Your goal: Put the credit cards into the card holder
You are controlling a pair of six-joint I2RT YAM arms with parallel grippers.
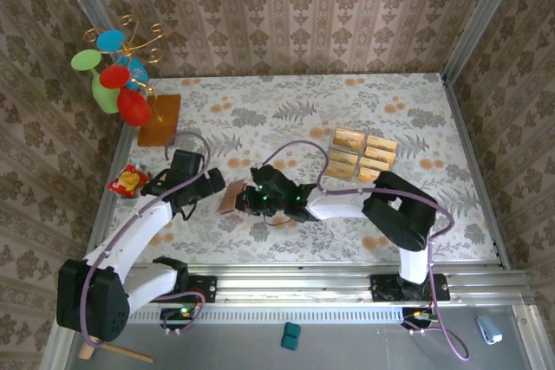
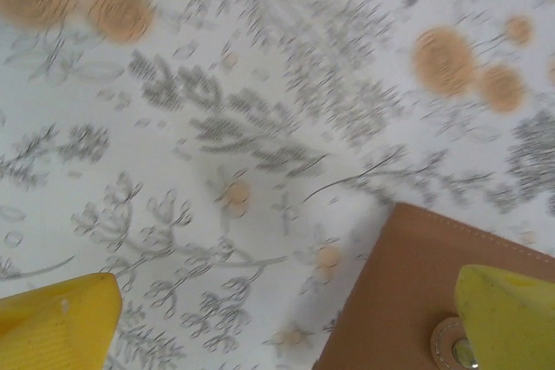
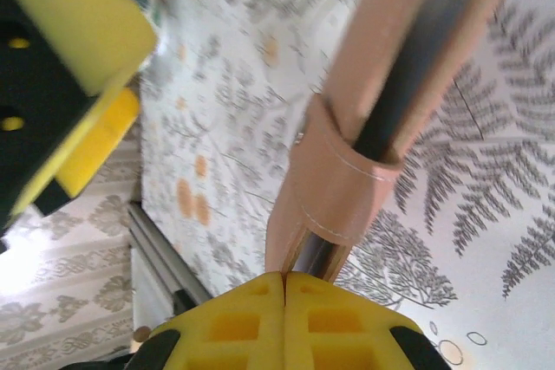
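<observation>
Card holder point(image 1: 231, 199) over floral-print table point(image 1: 385, 248)

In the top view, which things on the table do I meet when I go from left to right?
You meet: red-yellow toy → wooden board → card holder → credit cards.

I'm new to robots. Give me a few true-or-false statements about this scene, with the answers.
1. The right fingers are shut on the holder. True.
2. The left fingers are shut too. False: they stand open.
3. The cards lie apart from the holder. True.
4. The holder lies on the wooden board. False: it is off the board, in the right fingers.
</observation>
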